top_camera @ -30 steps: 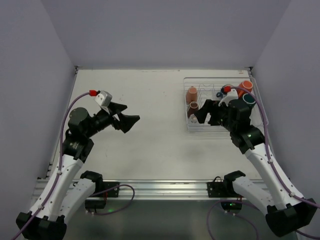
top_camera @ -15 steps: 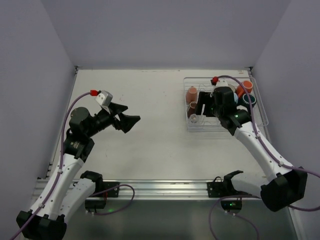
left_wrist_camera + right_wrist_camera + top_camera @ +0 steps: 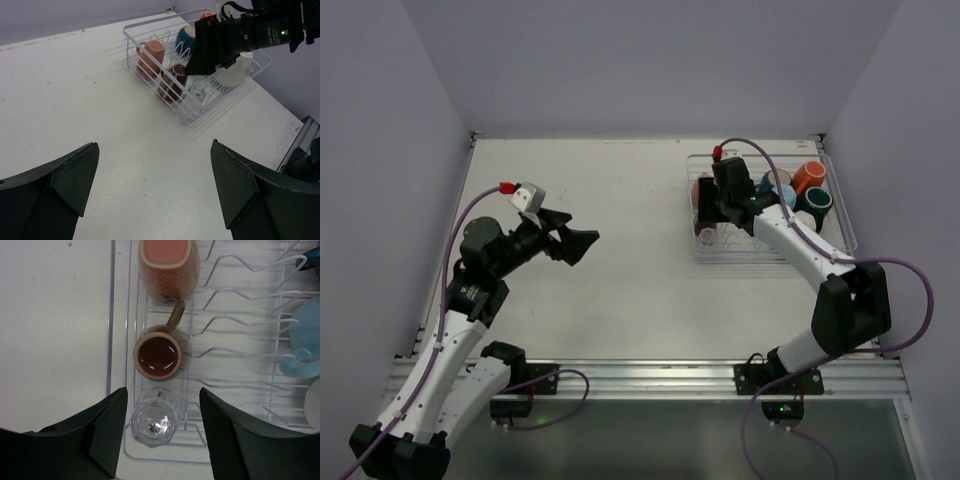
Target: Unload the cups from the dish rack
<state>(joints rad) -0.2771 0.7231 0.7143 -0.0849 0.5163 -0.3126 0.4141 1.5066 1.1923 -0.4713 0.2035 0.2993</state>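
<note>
Cups all inside rack (image 3: 760,250), far-right part of desk (image 3: 610,190).

Right fingers (image 3: 107,432) part open, above near-left corner of rack, one either side of tumbler (image 3: 154,422) in wrist view. Contact with it: cannot tell. Just behind tumbler: brown cup (image 3: 157,354), mouth up, handle pointing at salmon cup (image 3: 167,262), last in that row. Rack rim close on left of tumbler. Wire tines to right of the row, then light blue cup (image 3: 302,340) at edge of view.

Left fingers (image 3: 65,187) spread wide, gripping nothing, over mid-left desk, well apart from rack, aimed at it.

View differences:
- Top: right arm (image 3: 790,235) over the left row, tumbler and brown cup barely readable. Only view with clear look at orange cup (image 3: 808,177) and teal cup (image 3: 817,200), far right of rack.
- Left wrist: side look at salmon, brown and tumbler lined along rack's left wall, white cup (image 3: 235,72) behind right arm.
- Right wrist: straight-down look at tumbler between fingers.

Count: one tumbler, one each of salmon, brown, light blue, dark blue, orange, teal, white. Eight told apart. One rack.
</note>
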